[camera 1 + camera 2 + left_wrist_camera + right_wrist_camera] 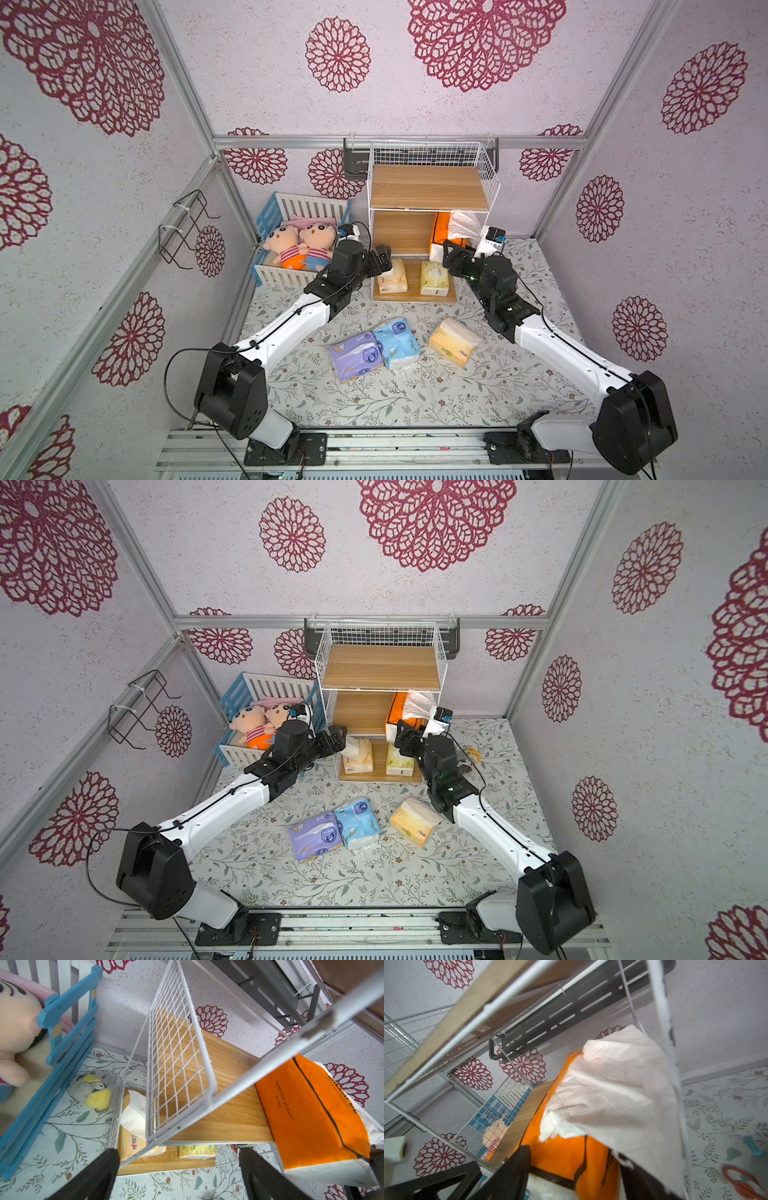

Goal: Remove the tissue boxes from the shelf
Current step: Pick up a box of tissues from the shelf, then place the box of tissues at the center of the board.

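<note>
Right gripper: the right gripper (571,1165) stands with jaws spread, one finger on either side of the near end of the orange-and-white tissue pack (311,1109). Whether the pads touch the wrapper cannot be told.
Load: nothing is confirmed held.
Pack position: at the right end of the middle board of the shelf (428,187), with its near end reaching past the board's front edge, between the right gripper's fingers.
Loose tissue: a white sheet (612,1095) protrudes from the pack and drapes over the right-hand finger, just beside the shelf's right front upright (675,1084).
Step in hand (judged): closing on this pack to draw it out to the near side.
Method advised: close across the wrapped body, not the sheet. Seat the fingers well onto the soft pack before pulling. Withdraw straight toward the near side, under the top board and clear of the upright.
Risk: pinching only the tissue would likely strip a sheet and leave the pack behind.
Left gripper: the left gripper (383,257) has jaws wide and empty, at the shelf's left front corner above the cream-yellow pack (392,278).
Remaining on shelf: the cream-yellow pack and the pale green pack (434,278), side by side on the bottom board.
Off the shelf: the purple pack (357,357), light blue pack (397,343) and yellow-orange pack (453,340) lie on the floral table (457,399), near side.
</note>
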Controlling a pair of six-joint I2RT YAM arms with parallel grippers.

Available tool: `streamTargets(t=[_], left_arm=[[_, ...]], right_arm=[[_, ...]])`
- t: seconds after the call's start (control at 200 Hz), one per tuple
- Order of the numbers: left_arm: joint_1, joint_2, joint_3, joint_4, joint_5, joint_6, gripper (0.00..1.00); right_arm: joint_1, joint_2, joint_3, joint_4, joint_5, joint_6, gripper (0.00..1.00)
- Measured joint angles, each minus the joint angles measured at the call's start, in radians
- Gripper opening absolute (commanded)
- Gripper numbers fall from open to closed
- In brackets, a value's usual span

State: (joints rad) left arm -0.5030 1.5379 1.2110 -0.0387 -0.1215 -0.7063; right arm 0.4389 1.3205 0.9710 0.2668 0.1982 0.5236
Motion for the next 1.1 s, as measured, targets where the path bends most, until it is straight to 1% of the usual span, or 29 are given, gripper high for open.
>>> streamTargets(t=[0.085, 0.265, 0.42, 0.5, 0.786, 0.976, 1.096], left_arm=[[0.000, 0.000, 0.000, -0.001, 0.000, 0.001, 0.97], [0.000, -0.001, 0.000, -0.008, -0.001, 0.008, 0.97], [0.000, -0.004, 0.000, -0.013, -0.006, 0.010, 0.97], [0.002, -0.008, 0.000, -0.011, -0.008, 0.006, 0.97], [0.002, -0.043, -0.012, -0.026, -0.019, -0.004, 0.97], [0.002, -0.134, -0.021, -0.057, -0.073, 0.003, 0.97], [0.003, -0.202, -0.036, -0.064, -0.112, 0.007, 0.97]], right_arm=[[-0.002, 0.006, 0.000, 0.000, 0.006, -0.007, 0.65], [-0.008, 0.011, 0.000, 0.007, 0.013, -0.015, 0.43], [-0.011, 0.011, 0.001, 0.011, 0.011, -0.030, 0.21], [-0.013, 0.009, 0.001, 0.010, 0.010, -0.033, 0.13], [-0.013, -0.055, 0.001, -0.049, -0.017, -0.046, 0.03], [-0.013, -0.137, -0.002, -0.114, -0.048, -0.043, 0.00], [-0.013, -0.211, -0.041, -0.139, -0.066, -0.040, 0.00]])
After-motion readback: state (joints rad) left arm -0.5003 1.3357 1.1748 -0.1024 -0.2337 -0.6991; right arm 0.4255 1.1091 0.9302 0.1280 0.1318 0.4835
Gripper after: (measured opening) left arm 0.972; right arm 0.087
